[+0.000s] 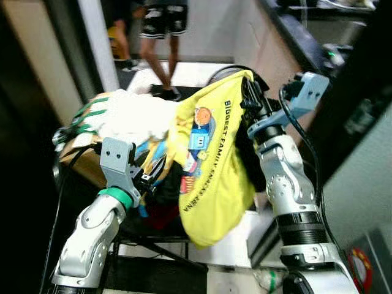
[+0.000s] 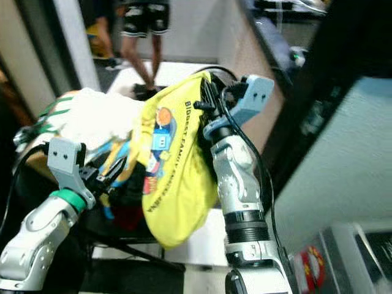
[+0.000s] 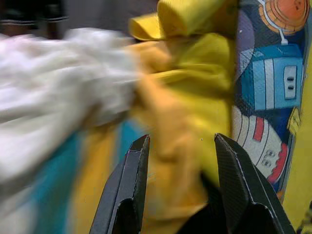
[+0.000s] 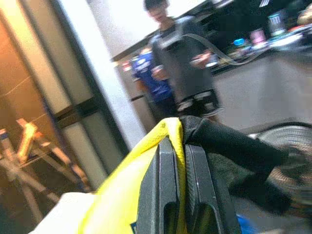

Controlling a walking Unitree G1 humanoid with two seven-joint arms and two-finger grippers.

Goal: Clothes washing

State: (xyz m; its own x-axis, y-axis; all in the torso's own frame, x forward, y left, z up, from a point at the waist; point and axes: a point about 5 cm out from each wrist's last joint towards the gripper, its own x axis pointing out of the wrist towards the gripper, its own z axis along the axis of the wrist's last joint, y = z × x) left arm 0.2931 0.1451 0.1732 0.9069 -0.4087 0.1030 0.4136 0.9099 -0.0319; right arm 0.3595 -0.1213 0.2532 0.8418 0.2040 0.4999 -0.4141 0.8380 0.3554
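Observation:
A yellow printed T-shirt [image 1: 214,177] hangs from my raised right gripper [image 1: 250,92], which is shut on its upper edge together with a dark garment [image 4: 234,146]; the fingers [image 4: 161,195] pinch the yellow cloth. A heap of laundry lies to the left: a white garment with green stripes [image 1: 131,113], teal, orange and dark red pieces. My left gripper [image 3: 180,161] stands open, its fingertips [image 3: 134,165] in the air short of the heap's orange and yellow cloth, nothing pinched between them.
The heap rests on a dark folding stand [image 1: 153,242] with crossed legs. A person [image 1: 160,24] in black shorts stands on the pale floor beyond. A dark counter [image 1: 306,30] runs along the right; a round fan [image 4: 285,146] sits near the floor.

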